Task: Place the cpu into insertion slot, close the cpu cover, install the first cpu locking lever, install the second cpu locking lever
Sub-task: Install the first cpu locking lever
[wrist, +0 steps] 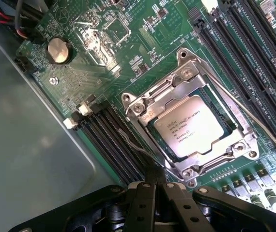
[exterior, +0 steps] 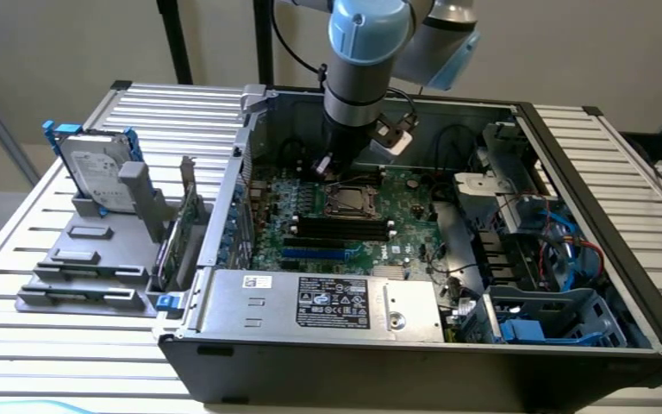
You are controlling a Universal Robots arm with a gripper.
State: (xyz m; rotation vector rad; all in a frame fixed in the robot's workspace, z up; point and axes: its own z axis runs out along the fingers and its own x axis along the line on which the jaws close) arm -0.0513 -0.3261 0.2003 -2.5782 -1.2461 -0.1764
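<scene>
- Upper middle of the exterior view, the arm (exterior: 360, 78) reaches down into the open computer case (exterior: 423, 366), which lies on the slatted metal bench (exterior: 32, 345).
- Its jaws hang just over the green circuit board (exterior: 265, 228), right beside the insertion slot (exterior: 351, 200), near the frame's centre.
- Seen from the wrist, the cpu (wrist: 191, 126) lies flat in the slot, printed face up.
- The cpu cover (wrist: 174, 92) is down over it, and its silvery frame rings the chip so that the face shows through the window.
- The jaws are drawn together, their tips meeting just beside a corner of the slot's metal rim.
- A thin lever rod (wrist: 134, 144) runs along one side of the slot and ends at those tips; whether they pinch it cannot be told.
- Long black memory slots (wrist: 111, 142) lie beside that rod, and a coin battery (wrist: 59, 50) sits well apart on the board.
- At the exterior view's left, a hard drive (exterior: 90, 168) stands upright in a grey holder (exterior: 90, 267) on the bench.
</scene>
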